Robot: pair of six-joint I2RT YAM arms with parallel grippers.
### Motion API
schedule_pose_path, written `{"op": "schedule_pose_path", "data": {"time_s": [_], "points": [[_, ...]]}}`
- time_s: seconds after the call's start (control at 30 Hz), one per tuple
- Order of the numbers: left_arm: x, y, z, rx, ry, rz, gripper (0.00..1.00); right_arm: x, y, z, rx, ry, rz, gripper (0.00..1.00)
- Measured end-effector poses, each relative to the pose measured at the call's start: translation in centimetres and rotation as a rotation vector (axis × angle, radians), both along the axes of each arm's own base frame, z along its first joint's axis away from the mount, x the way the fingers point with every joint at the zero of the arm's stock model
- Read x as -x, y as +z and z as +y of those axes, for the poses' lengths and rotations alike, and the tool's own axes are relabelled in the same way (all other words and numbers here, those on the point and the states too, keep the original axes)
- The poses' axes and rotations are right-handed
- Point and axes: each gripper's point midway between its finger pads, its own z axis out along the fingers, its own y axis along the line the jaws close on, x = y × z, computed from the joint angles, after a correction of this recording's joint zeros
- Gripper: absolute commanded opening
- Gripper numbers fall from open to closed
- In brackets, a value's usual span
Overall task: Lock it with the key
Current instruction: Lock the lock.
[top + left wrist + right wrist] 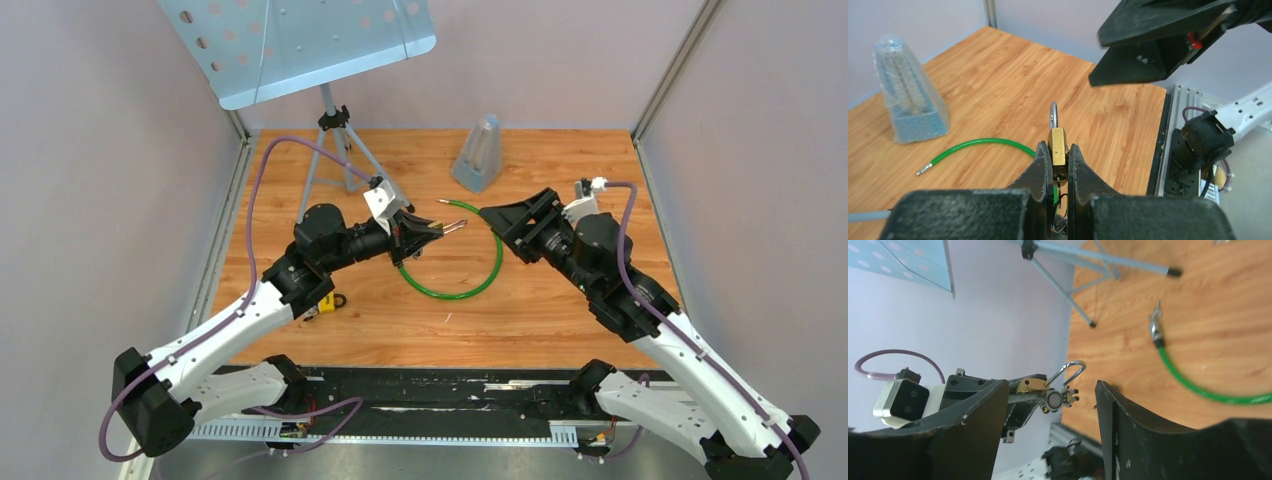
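The left claw (425, 232) is clamped on a small brass padlock (1058, 145) and holds it in the air above the middle of the table (560, 310), which has a wood-grain top. The padlock's curved silver shackle (1053, 115) points to the right. A small round silvery piece (1053, 400) sits against the brass body; whether it is the key's head cannot be told. The right claw (500, 232) faces the padlock from the right. Its broad black wedge-shaped fingers are spread wide and hold nothing. On the table beneath, a glossy green cable (480, 285) lies in an open loop with a bare metal tip. At the far edge stands a pyramid-shaped metronome (480, 155) wrapped in clear plastic. At the far left is a tripod music stand (300, 40) with a perforated pale-blue desk.
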Motion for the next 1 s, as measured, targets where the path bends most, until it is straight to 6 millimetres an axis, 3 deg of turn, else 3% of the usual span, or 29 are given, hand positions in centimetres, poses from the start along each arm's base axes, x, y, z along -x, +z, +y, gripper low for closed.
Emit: {"op": "schedule_pose_path", "data": {"time_s": [0.27, 0.53, 0.8, 0.83, 0.9, 1.0], "points": [[1.9, -0.5, -0.3, -0.04, -0.117, -0.081, 0.0, 1.0, -3.0, 3.3, -0.177, 0.079, 0.342, 0.49], [3.1, -1.2, -0.5, -0.053, -0.19, -0.096, 0.0, 1.1, -2.4, 4.0, -0.288, 0.082, 0.423, 0.44], [3.4, -1.0, -0.4, -0.039, -0.199, -0.11, 0.0, 1.3, -4.0, 5.7, -0.321, 0.134, 0.517, 0.46], [3.5, -0.9, -0.4, -0.038, -0.199, -0.112, 0.0, 1.3, -4.1, 5.7, -0.322, 0.138, 0.521, 0.43], [3.6, -0.6, -0.3, -0.031, -0.2, -0.115, 0.0, 1.2, -4.3, 5.8, -0.324, 0.141, 0.523, 0.26], [3.9, -0.2, -0.1, -0.019, -0.199, -0.115, 0.0, 0.9, -4.3, 5.9, -0.316, 0.153, 0.501, 0.11]]}}
